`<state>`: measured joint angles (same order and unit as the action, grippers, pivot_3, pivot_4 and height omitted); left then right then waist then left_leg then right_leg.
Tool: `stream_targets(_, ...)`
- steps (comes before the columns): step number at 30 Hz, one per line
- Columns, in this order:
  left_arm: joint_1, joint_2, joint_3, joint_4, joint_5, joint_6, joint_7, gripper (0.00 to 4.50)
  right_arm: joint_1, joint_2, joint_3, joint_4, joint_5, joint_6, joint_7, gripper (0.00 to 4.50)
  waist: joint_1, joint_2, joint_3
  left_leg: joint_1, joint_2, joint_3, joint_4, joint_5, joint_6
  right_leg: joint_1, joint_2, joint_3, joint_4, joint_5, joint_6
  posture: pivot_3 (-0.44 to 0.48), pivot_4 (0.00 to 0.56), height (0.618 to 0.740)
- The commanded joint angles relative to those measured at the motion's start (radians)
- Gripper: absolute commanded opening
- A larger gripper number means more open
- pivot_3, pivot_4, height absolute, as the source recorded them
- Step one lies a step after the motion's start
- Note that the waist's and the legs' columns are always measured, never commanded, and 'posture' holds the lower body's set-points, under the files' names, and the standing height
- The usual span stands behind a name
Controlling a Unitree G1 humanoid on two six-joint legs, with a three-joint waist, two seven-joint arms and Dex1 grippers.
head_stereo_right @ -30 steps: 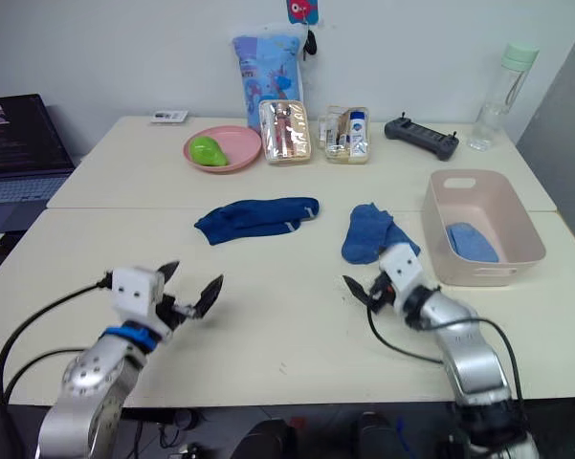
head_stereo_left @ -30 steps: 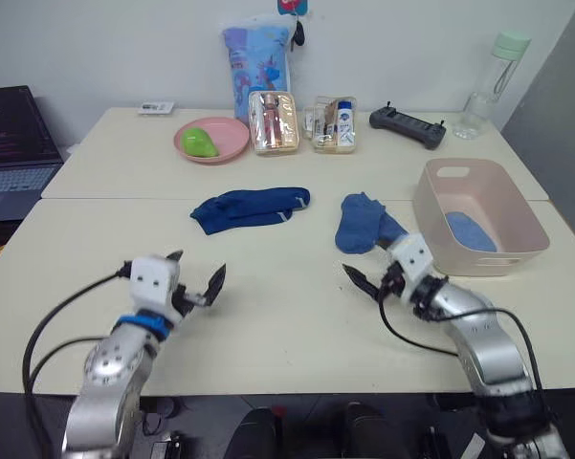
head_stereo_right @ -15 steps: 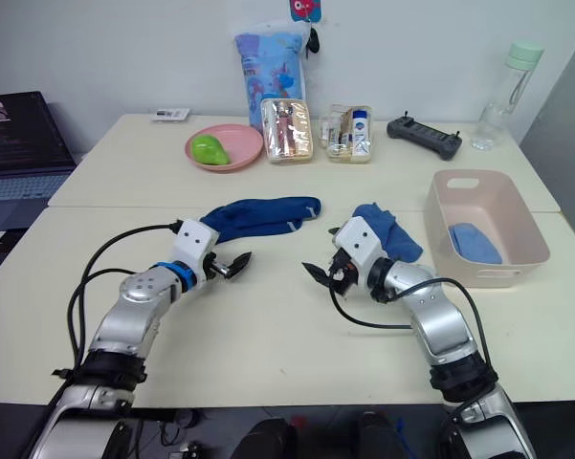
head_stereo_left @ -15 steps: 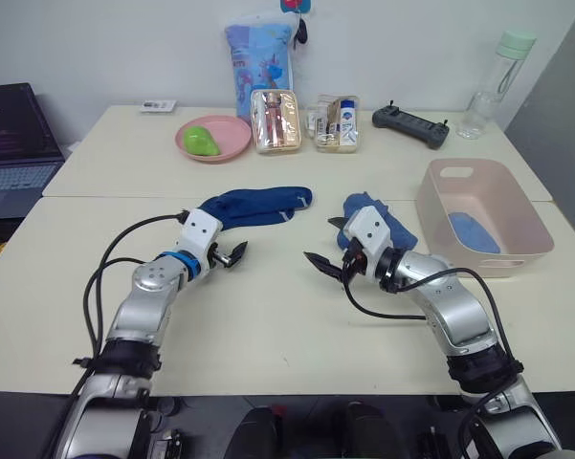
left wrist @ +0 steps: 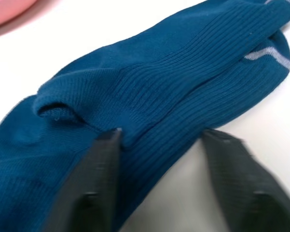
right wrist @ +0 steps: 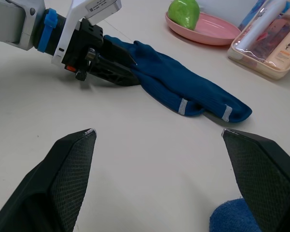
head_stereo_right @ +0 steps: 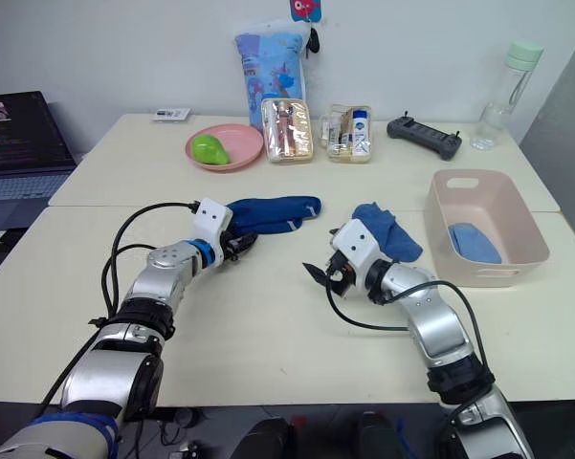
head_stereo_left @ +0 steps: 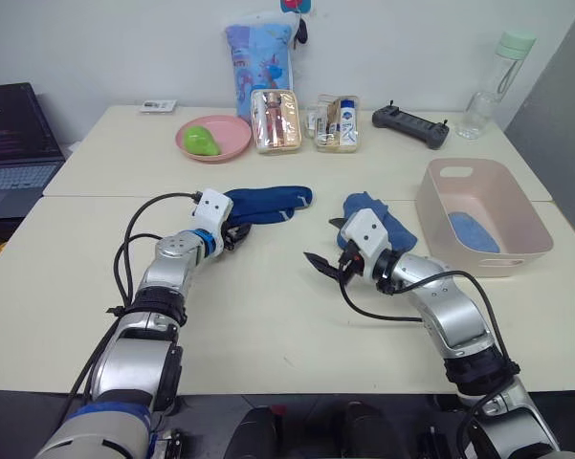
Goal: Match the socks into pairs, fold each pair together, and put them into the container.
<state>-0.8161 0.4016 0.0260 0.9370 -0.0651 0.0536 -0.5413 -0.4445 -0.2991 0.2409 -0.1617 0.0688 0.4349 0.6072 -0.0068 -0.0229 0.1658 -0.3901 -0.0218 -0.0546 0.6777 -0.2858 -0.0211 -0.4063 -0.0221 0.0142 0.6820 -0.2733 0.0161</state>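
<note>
Left gripper (left wrist: 159, 145) spread over the heel end of the navy socks (head_stereo_left: 264, 203) mid-table — right gripper (head_stereo_left: 323, 260) spread, hovering beside — risk: pinching one layer only, so the pair separates when lifted.

dark sock pair (head_stereo_left: 264, 204): deep navy, ribbed, pale stripe at cuffs
other socks (head_stereo_left: 373, 222): medium blue
container (head_stereo_left: 481, 232): pale pink
plate (head_stereo_left: 213, 140): pink
fruit (head_stereo_left: 200, 142): green

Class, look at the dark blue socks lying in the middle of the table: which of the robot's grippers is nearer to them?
Left. The left gripper is open at the end of the dark blue socks, fingers straddling the fabric. The right gripper is open over bare table, apart from them.
</note>
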Motion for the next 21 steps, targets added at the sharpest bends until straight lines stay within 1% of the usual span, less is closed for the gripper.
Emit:
stream_targets(1,0.007,-0.002,0.022,-0.01,-0.024,0.02,-0.037,1.3,-0.004,-0.002,-0.008,-0.041,0.004,-0.013,-0.006,4.5,-0.001,0.0,0.0,0.0,0.0,0.0,0.0,0.0,0.0,0.0,0.0,0.0,0.0,0.0,0.0,0.0,0.15,0.74)
stream_targets(5,0.058,0.002,0.007,-0.075,-0.006,0.008,-0.066,0.01,-0.009,0.0,-0.012,-0.036,0.008,-0.013,-0.006,4.5,0.0,0.0,0.0,0.0,0.0,0.0,0.0,0.0,0.0,0.0,0.0,0.0,-0.001,0.0,0.0,0.0,0.15,0.74)
stream_targets(7,0.088,0.004,-0.004,-0.127,0.003,0.013,-0.066,0.01,-0.009,0.001,-0.012,-0.036,0.008,-0.013,-0.006,4.5,-0.001,0.0,0.0,0.0,0.0,0.0,0.0,0.0,0.0,0.0,0.0,0.0,-0.001,0.0,0.0,0.0,0.15,0.74)
stream_targets(8,0.117,0.001,-0.009,-0.184,-0.005,0.027,-0.082,0.01,-0.009,0.001,-0.014,-0.035,0.008,-0.013,-0.008,4.5,-0.001,0.0,0.0,0.0,0.0,0.0,0.0,0.0,0.0,0.0,0.0,0.0,-0.001,0.0,0.0,0.0,0.15,0.74)
stream_targets(11,0.253,0.012,-0.042,-0.447,-0.03,0.092,-0.146,0.01,-0.004,-0.001,-0.02,-0.033,0.013,-0.013,-0.006,4.5,-0.003,0.0,0.0,0.0,0.0,0.0,0.0,0.0,0.0,-0.001,0.0,0.001,-0.001,0.0,0.0,0.0,0.15,0.74)
stream_targets(13,0.351,0.024,-0.064,-0.639,-0.057,0.168,-0.183,0.01,0.001,-0.004,-0.022,-0.035,0.015,-0.012,-0.003,4.5,-0.004,0.0,0.0,-0.001,0.0,0.0,0.0,0.0,0.0,-0.001,0.0,0.002,-0.001,0.0,0.0,0.0,0.15,0.74)
stream_targets(16,0.484,0.066,-0.094,-0.878,-0.082,0.261,-0.227,0.01,0.005,-0.016,-0.028,-0.027,0.016,-0.018,0.005,4.5,-0.004,0.0,0.0,-0.001,0.0,0.0,0.0,0.0,0.0,-0.001,0.0,0.002,-0.001,0.0,0.0,0.0,0.15,0.74)
stream_targets(18,0.553,0.106,-0.111,-0.976,-0.07,0.29,-0.243,0.01,0.006,-0.023,-0.033,-0.021,0.018,-0.022,0.009,4.5,-0.004,0.0,0.0,-0.001,0.001,0.0,-0.001,0.0,0.0,-0.001,0.0,0.002,-0.001,0.0,0.0,0.0,0.15,0.74)
stream_targets(21,0.624,0.16,-0.108,-1.061,-0.068,0.321,-0.253,0.01,0.005,-0.029,-0.035,-0.019,0.02,-0.023,0.013,4.5,-0.004,0.0,0.0,0.0,0.001,0.0,-0.001,0.0,0.0,0.0,0.0,0.002,-0.001,0.0,0.0,0.0,0.15,0.74)
